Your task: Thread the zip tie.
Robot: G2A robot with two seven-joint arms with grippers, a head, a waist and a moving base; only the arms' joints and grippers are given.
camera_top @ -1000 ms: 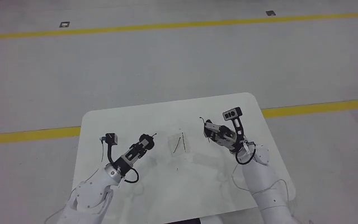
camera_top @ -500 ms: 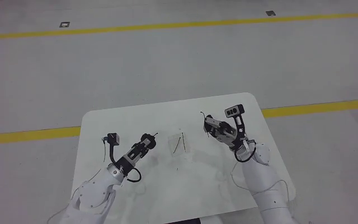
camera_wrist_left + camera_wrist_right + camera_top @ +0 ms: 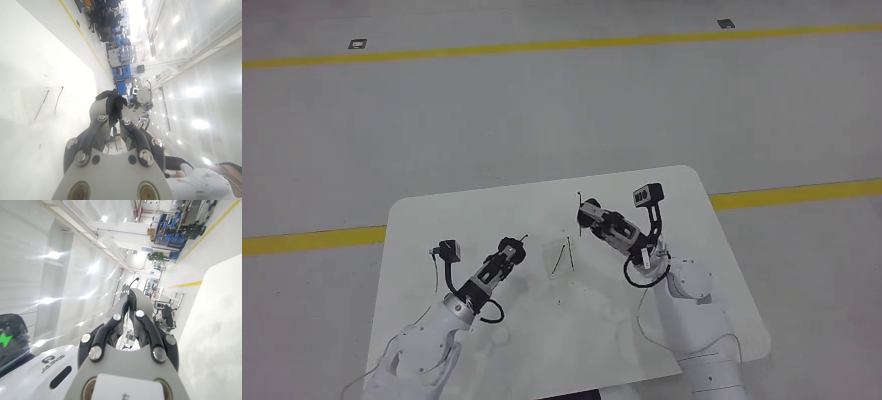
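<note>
The right pincer (image 3: 589, 212), pressed together, pinches a black zip tie (image 3: 135, 280) whose head end juts out past its tips, raised over the white bench (image 3: 442, 230). Facing it, the left pincer (image 3: 510, 247) is likewise pressed together, with a short dark sliver poking from its tip; what that sliver is cannot be told. Two loose ties (image 3: 42, 105) lie flat on the bench between the pincers, touching neither.

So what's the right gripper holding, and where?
A thin black plastic zip tie, pinched partway along its strap by the right gripper; one end pokes out.
</note>
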